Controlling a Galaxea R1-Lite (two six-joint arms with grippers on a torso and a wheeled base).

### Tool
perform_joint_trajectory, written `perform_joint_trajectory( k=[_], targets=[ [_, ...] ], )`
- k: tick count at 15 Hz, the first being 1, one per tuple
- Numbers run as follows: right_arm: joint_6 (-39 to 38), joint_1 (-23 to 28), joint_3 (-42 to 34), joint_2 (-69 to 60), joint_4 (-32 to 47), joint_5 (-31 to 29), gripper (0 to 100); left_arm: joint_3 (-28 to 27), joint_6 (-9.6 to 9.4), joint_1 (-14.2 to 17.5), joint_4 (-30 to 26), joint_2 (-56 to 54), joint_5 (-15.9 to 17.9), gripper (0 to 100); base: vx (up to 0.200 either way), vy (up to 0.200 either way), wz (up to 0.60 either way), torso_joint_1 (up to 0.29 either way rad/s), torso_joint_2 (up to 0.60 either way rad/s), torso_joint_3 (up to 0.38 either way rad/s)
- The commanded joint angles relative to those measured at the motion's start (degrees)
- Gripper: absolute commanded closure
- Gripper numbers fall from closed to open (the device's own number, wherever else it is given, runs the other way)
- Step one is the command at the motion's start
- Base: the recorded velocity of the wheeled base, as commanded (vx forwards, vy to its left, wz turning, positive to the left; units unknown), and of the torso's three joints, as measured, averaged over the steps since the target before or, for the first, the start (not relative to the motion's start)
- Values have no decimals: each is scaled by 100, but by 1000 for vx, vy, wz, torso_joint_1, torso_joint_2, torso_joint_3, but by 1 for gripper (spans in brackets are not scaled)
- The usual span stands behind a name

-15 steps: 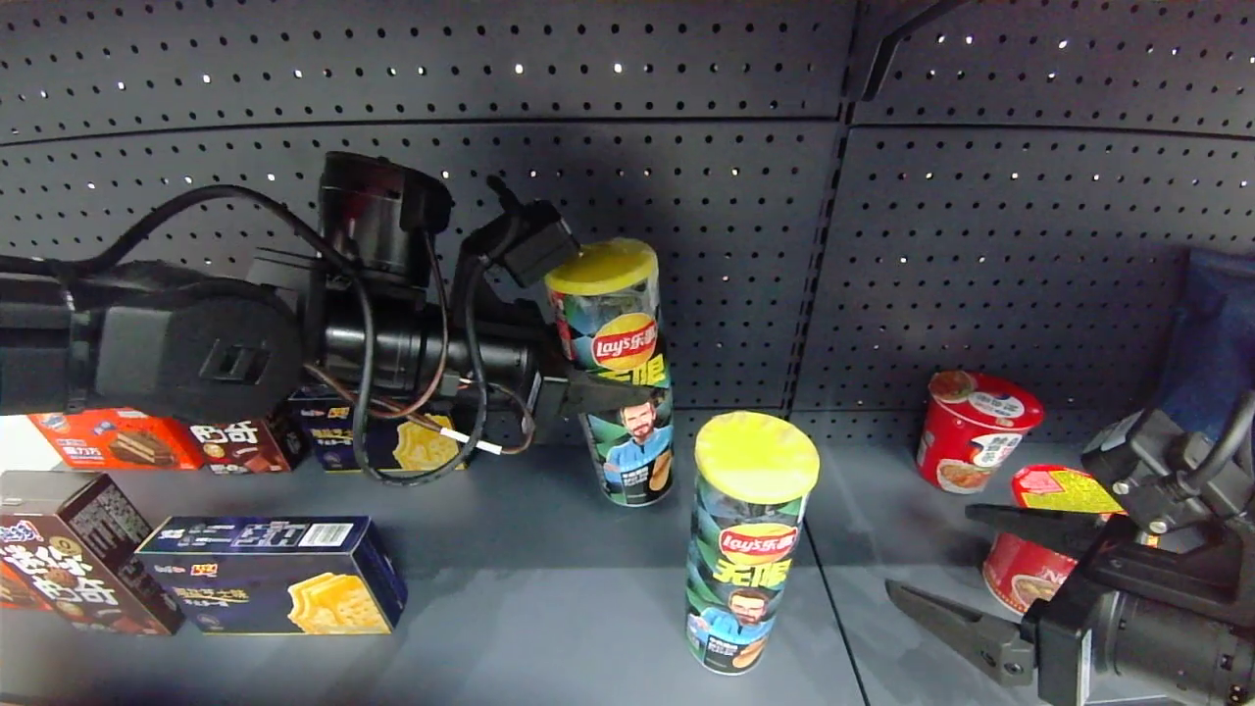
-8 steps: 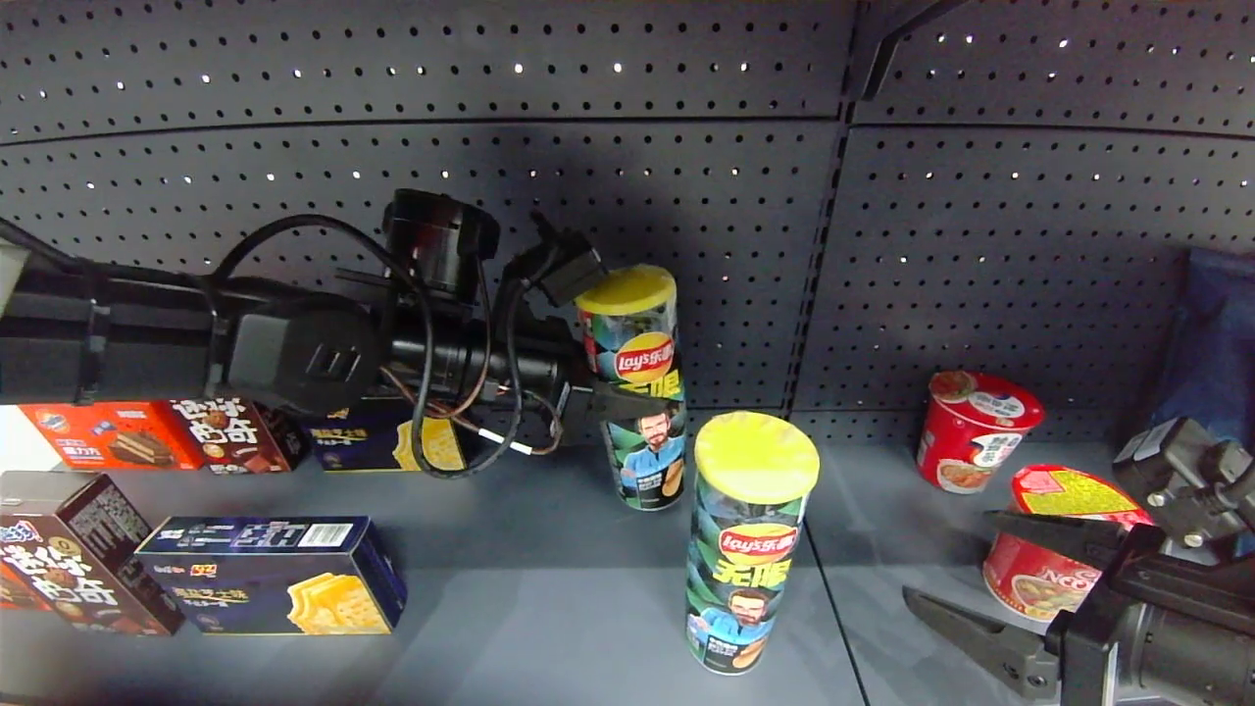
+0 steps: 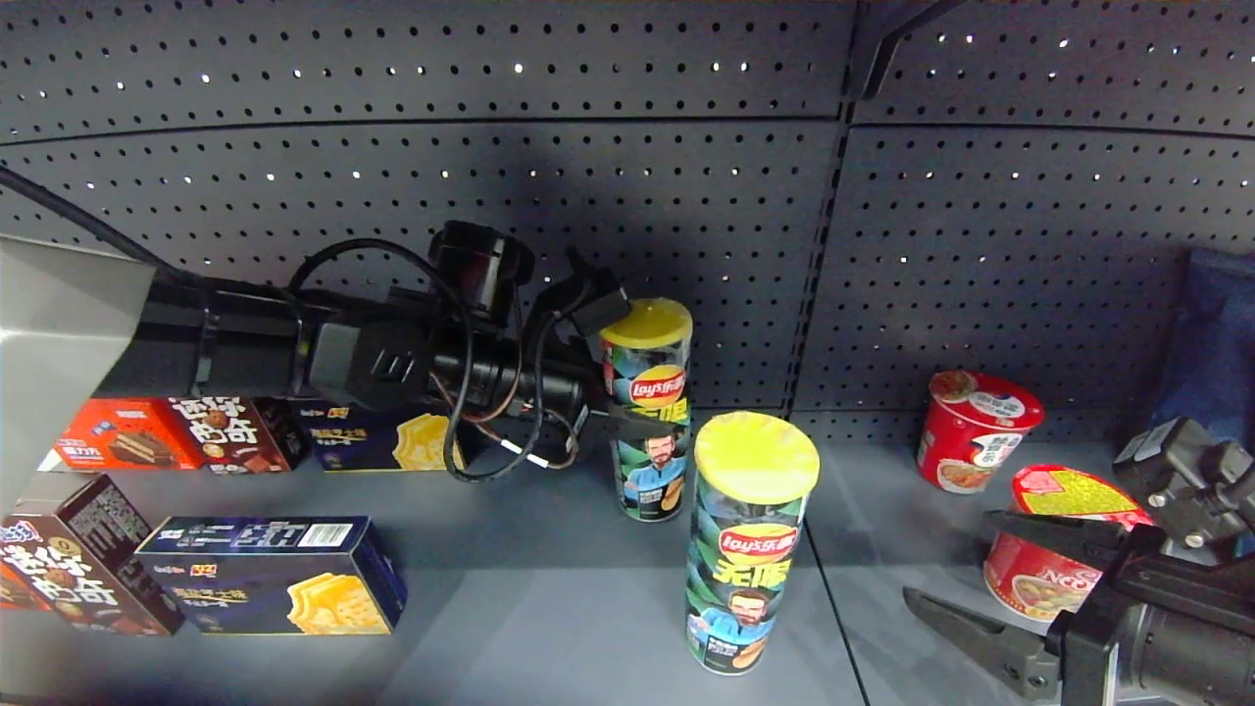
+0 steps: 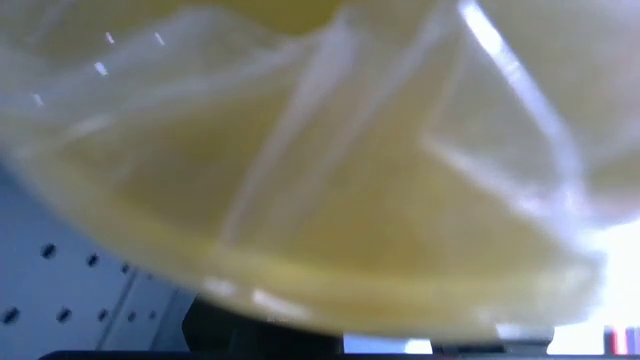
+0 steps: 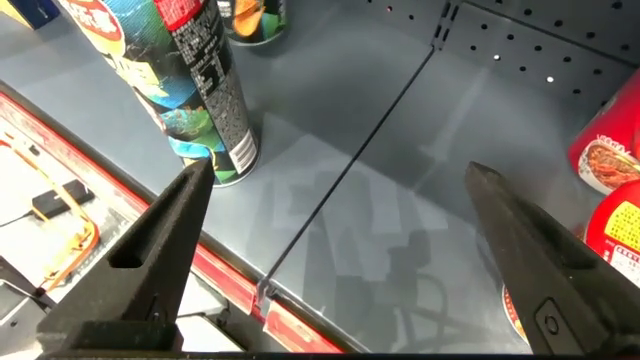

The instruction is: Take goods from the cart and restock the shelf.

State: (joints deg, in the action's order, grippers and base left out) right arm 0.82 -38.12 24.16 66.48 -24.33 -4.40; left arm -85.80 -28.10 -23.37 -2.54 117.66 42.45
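Observation:
My left gripper is shut on a chips can with a yellow lid, held upright at the back of the grey shelf. Whether its base touches the board I cannot tell. That yellow lid looms close in the left wrist view. A second, identical chips can stands nearer the front, just right of the held one, and also appears as the front can in the right wrist view. My right gripper hangs open at the lower right, and the open right gripper has nothing between its fingers.
Biscuit boxes lie on the shelf's left, with more boxes behind under my left arm. Two red noodle cups stand right of the divider seam. The pegboard wall closes the back. A red-edged shelf lip marks the front.
My left arm has carried the chips can down and to the right, toward the pegboard behind the front can. My right gripper barely moved, and stays open.

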Motion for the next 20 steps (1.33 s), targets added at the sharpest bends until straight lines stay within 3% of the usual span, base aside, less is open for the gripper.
perform_joint_trajectory(
  k=[1, 3, 5, 20],
  targets=[
    [-3, -2, 10, 32, -10, 1, 0, -350, 6, -1, -89, 213, 0, 100, 0, 0, 0, 0, 0, 0],
    [-3, -2, 1, 32, -1, 1, 0, -561, -29, -36, -414, 231, 0, 100, 0, 0, 0, 0, 0, 0],
    [-3, -2, -8, 15, -1, 1, 0, -798, -196, -54, -608, 363, 0, 100, 0, 0, 0, 0, 0, 0],
    [-3, 77, -96, -56, -10, 9, 0, -1097, -196, -256, -634, 749, -8, 100, 0, 0, 0, 0, 0, 0]
  ],
)
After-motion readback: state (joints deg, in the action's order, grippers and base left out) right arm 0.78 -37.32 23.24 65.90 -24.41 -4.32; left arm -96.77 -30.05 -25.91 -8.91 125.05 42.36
